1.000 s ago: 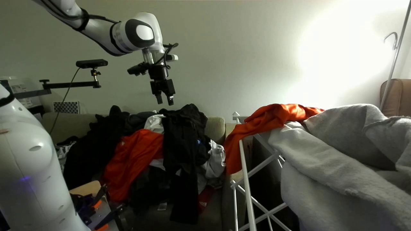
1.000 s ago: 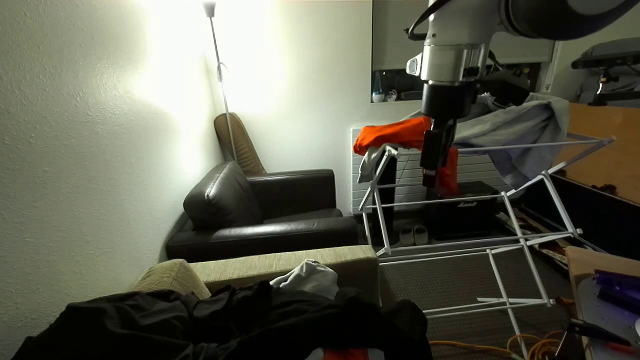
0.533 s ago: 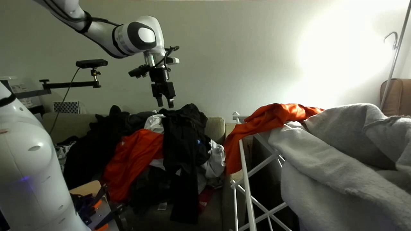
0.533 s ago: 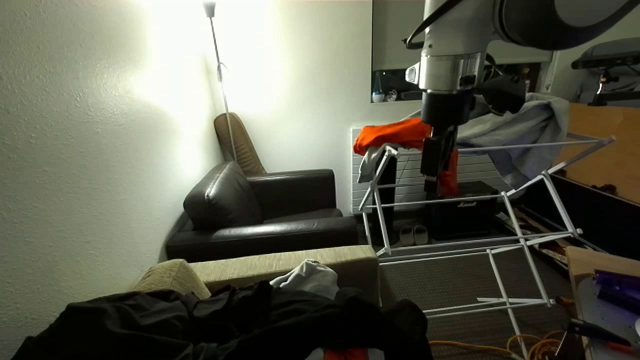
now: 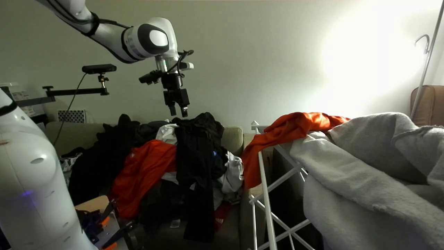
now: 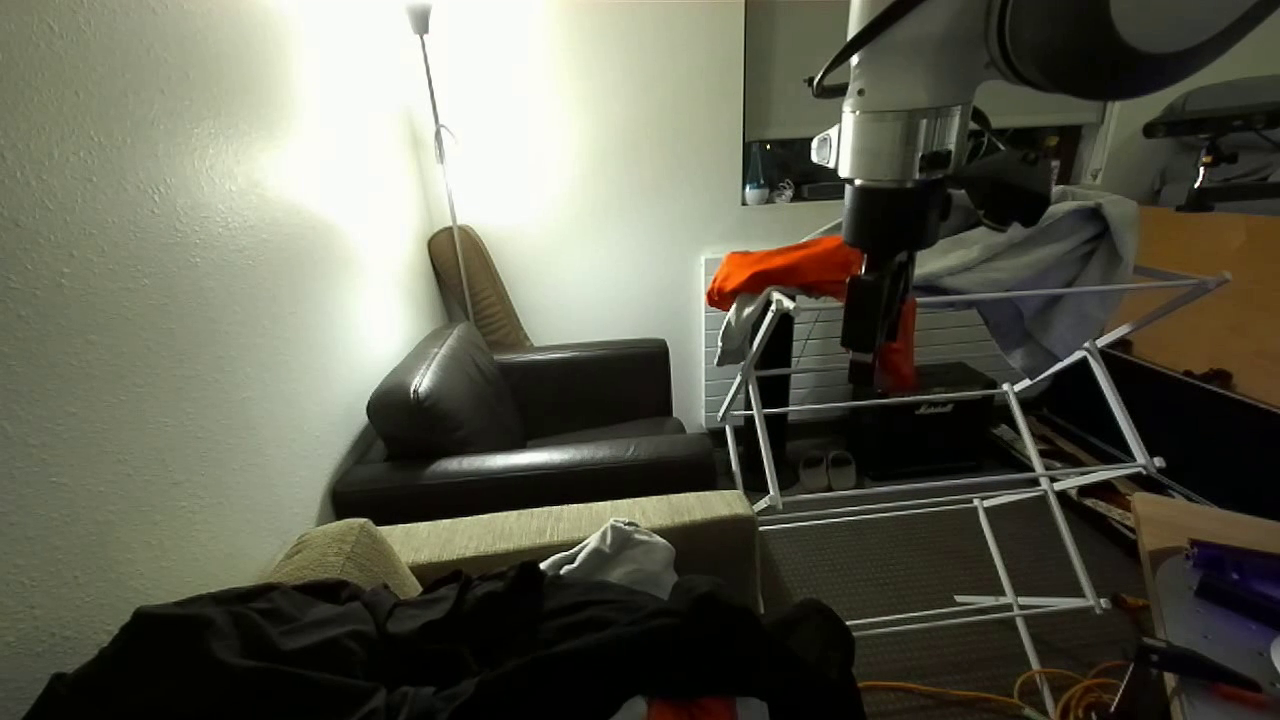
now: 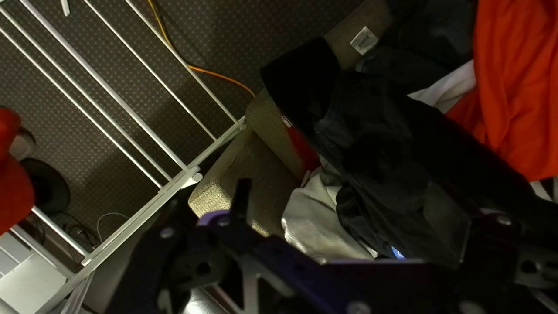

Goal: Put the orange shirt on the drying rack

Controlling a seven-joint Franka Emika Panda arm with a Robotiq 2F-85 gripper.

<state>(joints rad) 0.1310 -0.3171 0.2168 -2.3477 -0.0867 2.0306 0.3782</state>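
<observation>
An orange garment (image 5: pixel 142 173) lies among the clothes piled on the sofa; it also shows at the right of the wrist view (image 7: pixel 516 96). Another orange cloth (image 5: pixel 288 128) hangs over the near corner of the white drying rack (image 5: pixel 265 194), with one end hanging down. It shows in an exterior view (image 6: pixel 785 270) and at the wrist view's left edge (image 7: pixel 13 187). Which one is the shirt, I cannot tell. My gripper (image 5: pixel 178 111) is open and empty, pointing down above the pile, high over the black clothes. In the wrist view its fingers (image 7: pixel 338 187) are spread wide.
Black clothes (image 5: pixel 199 149) and a white cloth (image 5: pixel 231 173) lie on the sofa beside the orange garment. A thick grey blanket (image 5: pixel 360 180) covers much of the rack. The rack's rail (image 7: pixel 130 226) stands beside the sofa arm (image 6: pixel 600 515). A dark armchair (image 6: pixel 540 450) stands beyond.
My gripper has come down slightly between one second and half a second ago, and has stayed still since. The clothes and the rack have not moved.
</observation>
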